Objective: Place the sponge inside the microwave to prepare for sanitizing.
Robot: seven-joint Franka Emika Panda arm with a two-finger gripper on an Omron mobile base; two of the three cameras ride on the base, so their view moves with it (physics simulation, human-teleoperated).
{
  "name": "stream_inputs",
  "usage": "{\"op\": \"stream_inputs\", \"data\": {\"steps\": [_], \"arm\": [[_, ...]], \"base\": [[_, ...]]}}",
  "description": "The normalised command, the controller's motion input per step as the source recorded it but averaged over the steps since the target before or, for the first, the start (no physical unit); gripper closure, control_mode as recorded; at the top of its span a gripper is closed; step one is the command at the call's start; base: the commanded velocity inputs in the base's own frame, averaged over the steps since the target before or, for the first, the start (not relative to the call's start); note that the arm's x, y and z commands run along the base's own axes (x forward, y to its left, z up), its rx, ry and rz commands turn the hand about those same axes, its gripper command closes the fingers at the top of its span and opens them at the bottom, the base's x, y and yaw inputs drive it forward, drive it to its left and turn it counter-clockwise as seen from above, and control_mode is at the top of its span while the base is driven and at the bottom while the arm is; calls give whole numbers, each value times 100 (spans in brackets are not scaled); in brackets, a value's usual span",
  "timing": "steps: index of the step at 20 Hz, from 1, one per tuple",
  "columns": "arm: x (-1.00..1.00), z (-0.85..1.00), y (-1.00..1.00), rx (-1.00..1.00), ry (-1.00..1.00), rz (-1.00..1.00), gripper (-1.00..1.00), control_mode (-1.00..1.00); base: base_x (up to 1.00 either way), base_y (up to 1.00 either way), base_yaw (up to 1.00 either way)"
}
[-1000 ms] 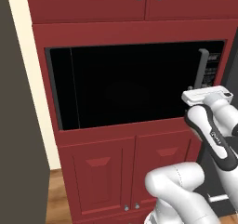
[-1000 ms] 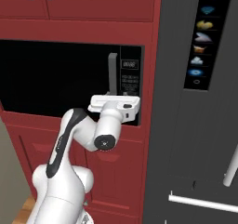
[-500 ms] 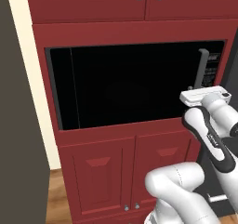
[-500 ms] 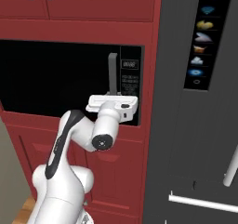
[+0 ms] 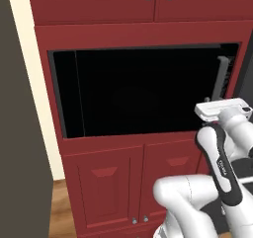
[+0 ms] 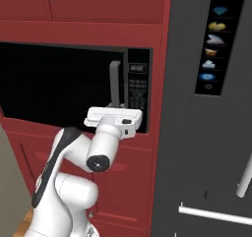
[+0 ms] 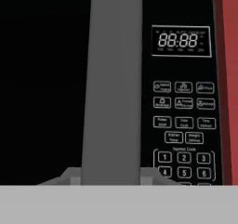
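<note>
While microwave [image 5: 143,91] door slightly open, pincer [image 6: 116,108] clamps door handle [image 7: 111,83].

digits 8888 on the microwave [image 7: 116,79] display [image 7: 181,41], keypad [image 7: 184,164] numbers 1 to 6

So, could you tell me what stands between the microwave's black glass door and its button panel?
The grey vertical door handle stands there on the microwave, left of the button panel, clearest in the hand view.
</note>
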Motion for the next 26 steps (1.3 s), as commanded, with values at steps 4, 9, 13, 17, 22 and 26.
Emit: {"op": "stream_inputs", "data": {"steps": [4, 9, 13, 17, 22, 26], "arm": [[-71, -1, 55, 0, 1, -6, 100, -100], [-69, -7, 75, 0, 7, -6, 100, -100], [-67, -35, 100, 0, 0, -8, 100, -100], [-35, -25, 97, 0, -3, -13, 100, -100], [-1, -16, 73, 2, -8, -18, -100, -100], [0, -11, 39, 4, -10, -11, -100, -100]], "base": [[0, 0, 0], [0, 0, 0], [0, 0, 0], [0, 0, 0], [0, 0, 0], [0, 0, 0]]}}
